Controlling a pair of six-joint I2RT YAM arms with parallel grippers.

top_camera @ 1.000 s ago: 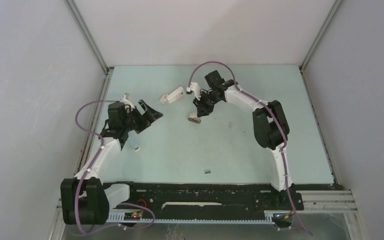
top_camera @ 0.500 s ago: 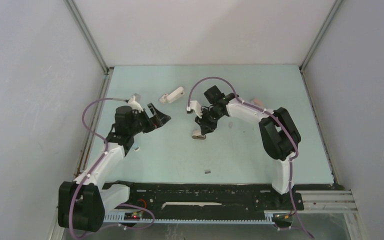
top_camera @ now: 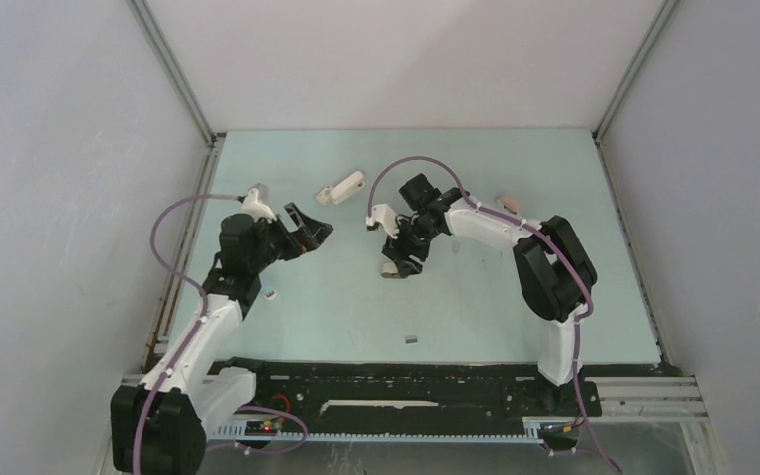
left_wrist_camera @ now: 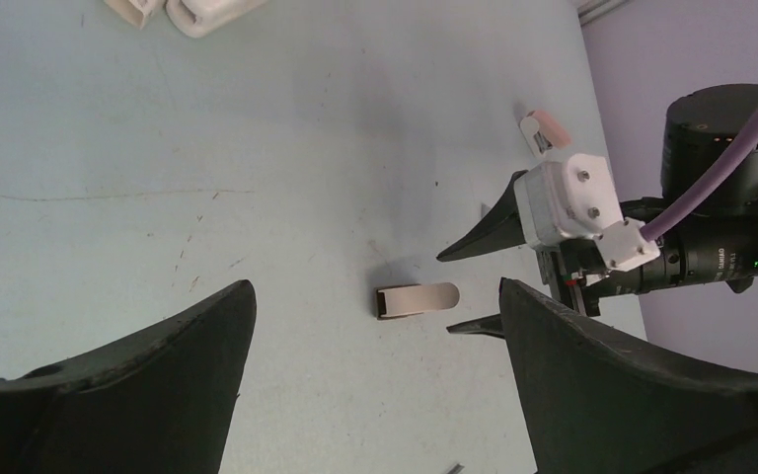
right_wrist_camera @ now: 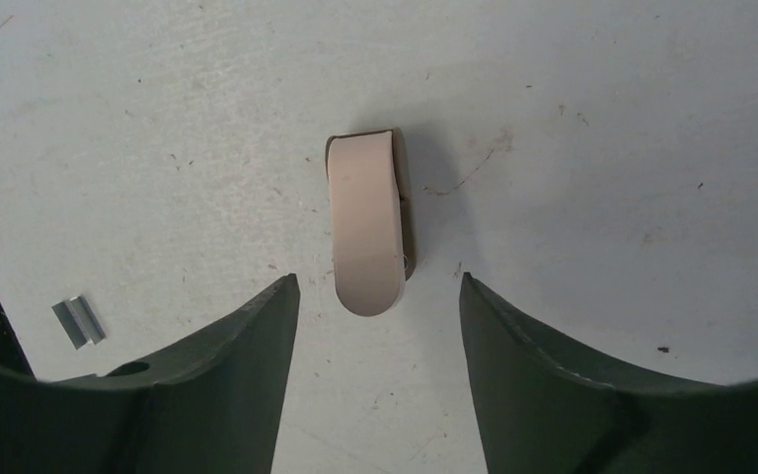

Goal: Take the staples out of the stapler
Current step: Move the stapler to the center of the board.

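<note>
Stapler (top_camera: pixel 390 270) from above: on tabletop (top_camera: pixel 475 307), half hidden beneath open right hand (top_camera: pixel 397 257); left hand (top_camera: pixel 311 224) open, empty, at its 10 o'clock | left wrist: stapler flat, its open end dark inside | right wrist: stapler between spread fingers (right_wrist_camera: pixel 207 385), untouched; staples (right_wrist_camera: pixel 79 323) at 8 o'clock

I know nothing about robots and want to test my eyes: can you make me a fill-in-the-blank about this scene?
1. The stapler lies between the fingers of the right pincer, touching ____ of them.
2. The left pincer is ____ and holds nothing.
3. A loose strip of staples lies on the ____.
Missing words: neither; open; table.
</note>
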